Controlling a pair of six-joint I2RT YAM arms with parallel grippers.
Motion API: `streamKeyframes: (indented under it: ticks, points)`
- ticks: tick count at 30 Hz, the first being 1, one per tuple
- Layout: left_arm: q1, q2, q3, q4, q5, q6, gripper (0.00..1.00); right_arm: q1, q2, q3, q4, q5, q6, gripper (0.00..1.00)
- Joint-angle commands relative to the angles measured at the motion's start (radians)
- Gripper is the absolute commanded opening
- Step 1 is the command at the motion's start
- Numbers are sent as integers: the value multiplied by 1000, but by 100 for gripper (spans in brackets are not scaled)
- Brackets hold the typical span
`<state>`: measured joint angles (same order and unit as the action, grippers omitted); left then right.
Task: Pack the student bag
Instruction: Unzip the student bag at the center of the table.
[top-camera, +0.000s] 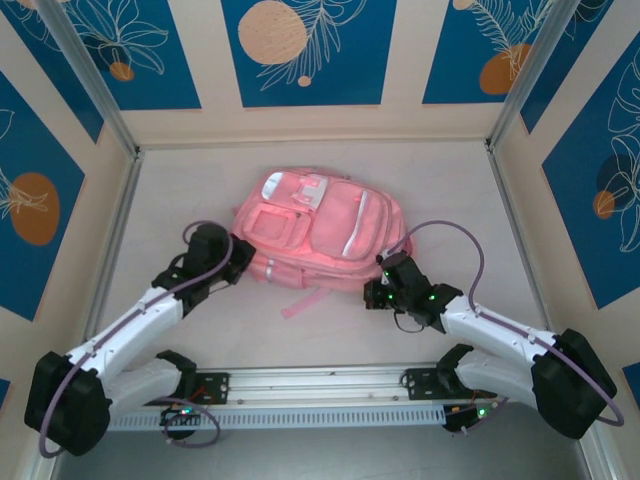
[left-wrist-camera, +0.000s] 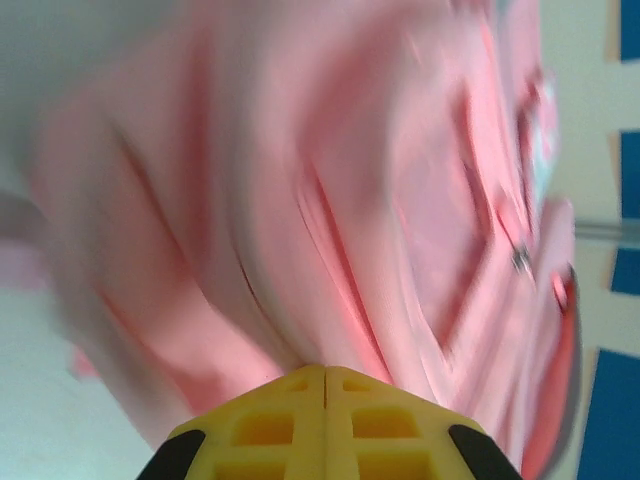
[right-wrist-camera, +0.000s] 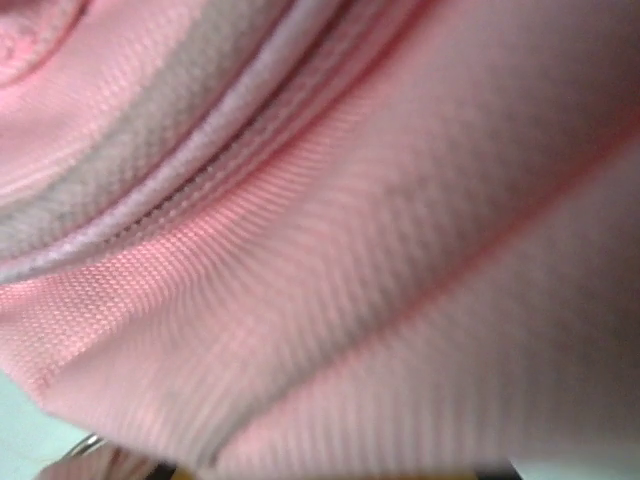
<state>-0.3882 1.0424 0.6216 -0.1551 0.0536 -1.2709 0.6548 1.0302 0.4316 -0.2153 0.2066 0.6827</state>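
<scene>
The bag (top-camera: 320, 235) is laid flat in the middle of the table (top-camera: 480, 200), touched at its near-left corner by the left gripper (top-camera: 240, 260), fingers closed together, and at its near-right edge by the right gripper (top-camera: 385, 272), likewise closed.

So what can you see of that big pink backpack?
The backpack is soft pink fabric, lying front-up in the middle of the table, with front pockets, pale shiny panels and a strap trailing toward the near edge. The left gripper meets its left edge, the right gripper its right edge; whether either pinches fabric is unclear.
</scene>
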Motion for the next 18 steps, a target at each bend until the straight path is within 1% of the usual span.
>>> streamKeyframes:
  ticks: [1, 3, 7, 10, 13, 14, 16, 18]
  points:
    - [106, 52, 81, -86, 72, 146, 0, -14, -18, 22, -81, 49, 28, 0]
    - [146, 86, 115, -111, 110, 184, 0, -5, -20, 30, -75, 19, 7, 0]
    - [158, 132, 138, -100, 155, 204, 0, 44, 8, 57, -72, -49, -77, 0]
    - [161, 168, 166, -111, 174, 218, 0, 114, 31, 76, -54, -105, -141, 0]
    - [163, 172, 220, -185, 151, 260, 0, 201, 68, 100, -31, -107, -160, 0]
    - [163, 162, 237, -223, 133, 267, 2, 222, 85, 105, -12, -114, -159, 0]
    - [160, 135, 276, -296, 104, 279, 15, 258, 126, 114, 37, -120, -140, 0]
    - [157, 110, 309, -390, 75, 258, 29, 279, 170, 124, 86, -117, -115, 0]
